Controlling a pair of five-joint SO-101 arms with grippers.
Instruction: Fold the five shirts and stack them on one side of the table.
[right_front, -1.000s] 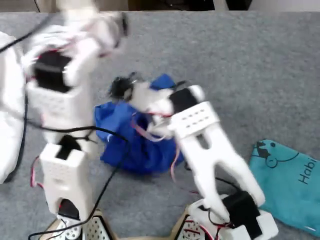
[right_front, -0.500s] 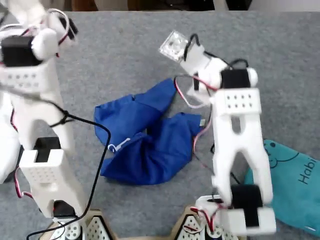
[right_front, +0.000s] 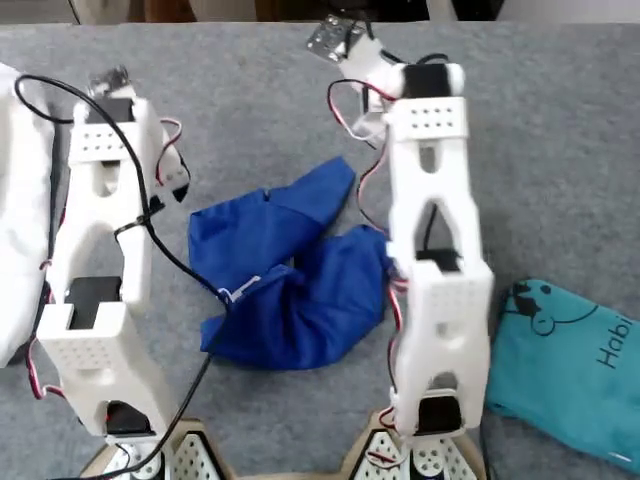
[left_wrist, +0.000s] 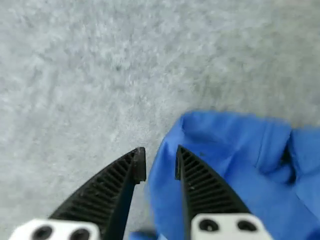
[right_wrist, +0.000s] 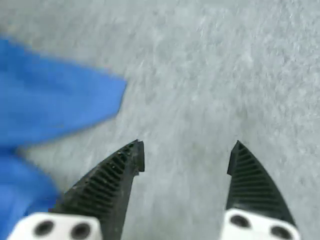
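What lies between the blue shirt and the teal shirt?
In the high view, the right arm's white links stand between the blue shirt and the teal shirt, over the grey table.

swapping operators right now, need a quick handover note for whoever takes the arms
Left gripper: fingers slightly open, empty, at the blue shirt's edge.
Right gripper: fingers wide open, empty, over bare table beside the blue shirt.
Blue shirt lies crumpled mid-table; teal shirt at the right edge; white fabric at the left edge.
Done: blue shirt not yet folded.
Left: fold it, then stack.
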